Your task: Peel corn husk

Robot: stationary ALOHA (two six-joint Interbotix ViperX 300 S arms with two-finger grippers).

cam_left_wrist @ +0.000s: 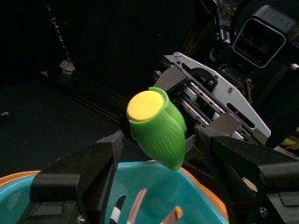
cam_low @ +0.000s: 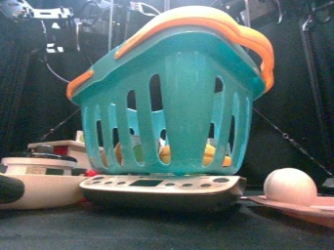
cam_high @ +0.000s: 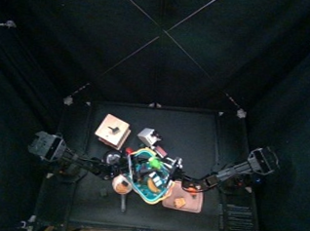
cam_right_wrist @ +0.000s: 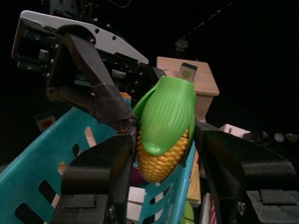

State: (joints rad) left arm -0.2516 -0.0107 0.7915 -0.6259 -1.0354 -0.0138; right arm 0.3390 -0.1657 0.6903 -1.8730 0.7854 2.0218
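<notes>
- Corn [cam_right_wrist: 163, 122] was held in the air above the teal basket [cam_low: 170, 107], its green husk still covering the upper part and bare yellow kernels showing on the lower part in the right wrist view.
- Right gripper [cam_right_wrist: 160, 162] was clamped on the corn, one jaw pressing each side of the cob just above the basket's rim.
- Left gripper [cam_left_wrist: 158, 171] stood with its jaws wide apart on either side of the husked end of the corn, where the flat yellow stub faced the left wrist camera; whether its jaws touched the husk could not be told.
- Both arms met over the basket near the table's middle in the top view, the left arm coming in from the left, the right from the right.
- Teal basket, with orange handles, sat on a grey kitchen scale [cam_low: 163, 188] in the front view.
- White egg [cam_low: 290, 184] lay on a pink plate [cam_low: 303, 207] right of the scale.
- Wooden block [cam_high: 112, 130] lay on the table [cam_high: 203, 130] behind the basket, to the left.
</notes>
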